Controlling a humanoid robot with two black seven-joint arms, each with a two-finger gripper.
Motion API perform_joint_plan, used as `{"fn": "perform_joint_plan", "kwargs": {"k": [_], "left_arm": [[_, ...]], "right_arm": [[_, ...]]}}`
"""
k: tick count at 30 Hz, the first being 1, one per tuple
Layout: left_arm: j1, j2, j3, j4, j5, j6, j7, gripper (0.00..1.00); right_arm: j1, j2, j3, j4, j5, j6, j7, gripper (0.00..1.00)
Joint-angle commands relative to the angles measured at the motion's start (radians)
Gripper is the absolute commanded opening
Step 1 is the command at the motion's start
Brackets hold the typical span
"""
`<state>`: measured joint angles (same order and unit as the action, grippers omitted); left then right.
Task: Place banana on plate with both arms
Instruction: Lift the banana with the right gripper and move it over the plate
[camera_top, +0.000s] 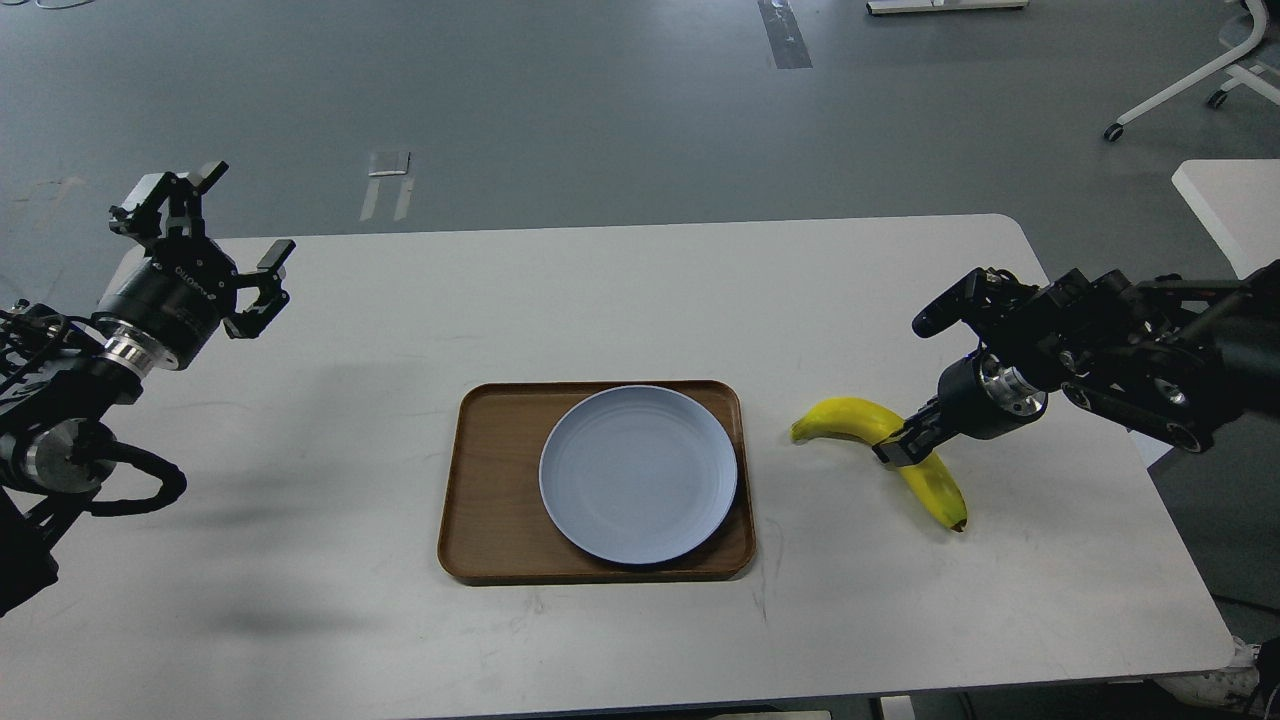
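Observation:
The yellow banana (850, 418) lies on the white table, right of the tray, its dark tip toward the front. My right gripper (895, 448) comes in from the right and its dark fingers sit on the banana's middle, covering part of it. I cannot tell whether they are closed on it. The pale blue-grey plate (638, 474) lies empty on the brown wooden tray (495, 480) at the table's centre. My left gripper (250, 210) is open and empty, held above the table's far left corner, far from the plate.
The white table (400, 300) has its right edge close behind the right arm. A second white table (1225, 195) and a wheeled chair base (1180, 90) stand on the grey floor at the right.

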<state>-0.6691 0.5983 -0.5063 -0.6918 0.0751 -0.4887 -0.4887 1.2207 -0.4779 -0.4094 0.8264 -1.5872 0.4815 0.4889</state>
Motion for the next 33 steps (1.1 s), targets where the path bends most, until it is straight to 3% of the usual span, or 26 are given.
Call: {"fn": "perform_joint_plan", "kwargs": {"k": [1,12,33], "left_arm": [[-0.001,0.003,0.0,-0.003,0.0,0.0,0.0,0.98],[-0.015,0.003,0.003,-0.011,0.0,0.0,0.0,0.98],[-0.027,0.005,0.008,-0.009,0.0,0.0,0.0,0.98]], "right_arm": [[0.017,-0.011,0.003,0.006,0.01,0.0,0.0,0.05],[0.207,-0.001,0.009,0.043,0.116,0.003,0.0,0.07],[0.217,0.412,-0.08,-0.082,0.334,0.007,0.0,0.09]]}}
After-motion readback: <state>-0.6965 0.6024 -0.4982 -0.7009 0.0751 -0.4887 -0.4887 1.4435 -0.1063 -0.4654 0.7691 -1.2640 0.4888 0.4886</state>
